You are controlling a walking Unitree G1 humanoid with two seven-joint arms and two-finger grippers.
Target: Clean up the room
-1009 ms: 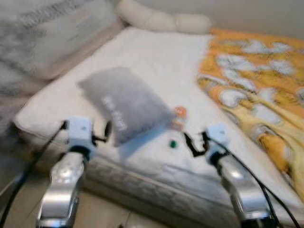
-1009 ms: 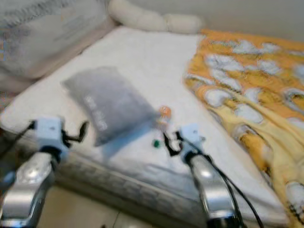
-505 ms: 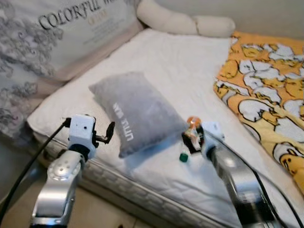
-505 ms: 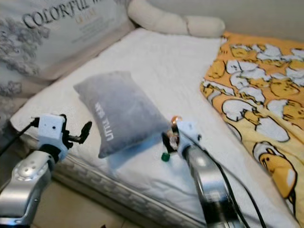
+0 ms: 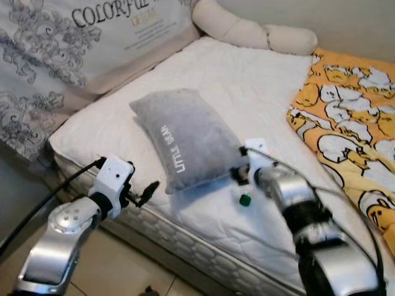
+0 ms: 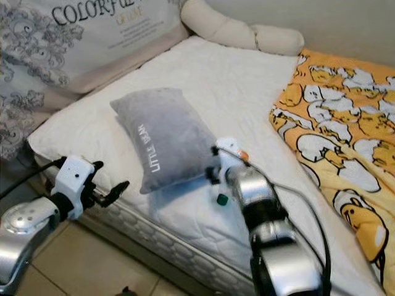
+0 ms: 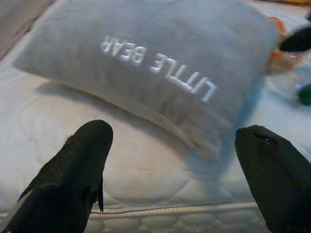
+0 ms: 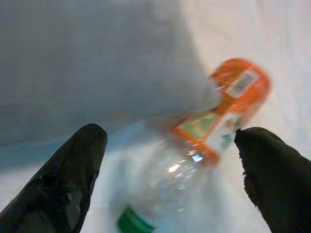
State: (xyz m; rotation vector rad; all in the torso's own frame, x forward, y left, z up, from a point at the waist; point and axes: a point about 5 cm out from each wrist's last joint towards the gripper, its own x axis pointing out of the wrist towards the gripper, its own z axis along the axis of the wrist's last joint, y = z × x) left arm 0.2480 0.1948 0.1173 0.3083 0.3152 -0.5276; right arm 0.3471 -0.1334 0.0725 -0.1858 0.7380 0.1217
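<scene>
Head views, left to right: left gripper (image 5: 145,192) stays spread wide off the bed edge, grey plush pillow (image 5: 183,135) unmoved, right gripper (image 8: 170,160) has closed in, fingers wide astride the clear orange-labelled plastic bottle (image 8: 204,141) beside it, so pickup looks next.

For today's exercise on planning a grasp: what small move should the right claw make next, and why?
Probably ease the right claw forward and close. Its open fingers already straddle the clear plastic bottle with orange label and green cap, lying on the white mattress against the grey pillow, but not yet gripped.
</scene>
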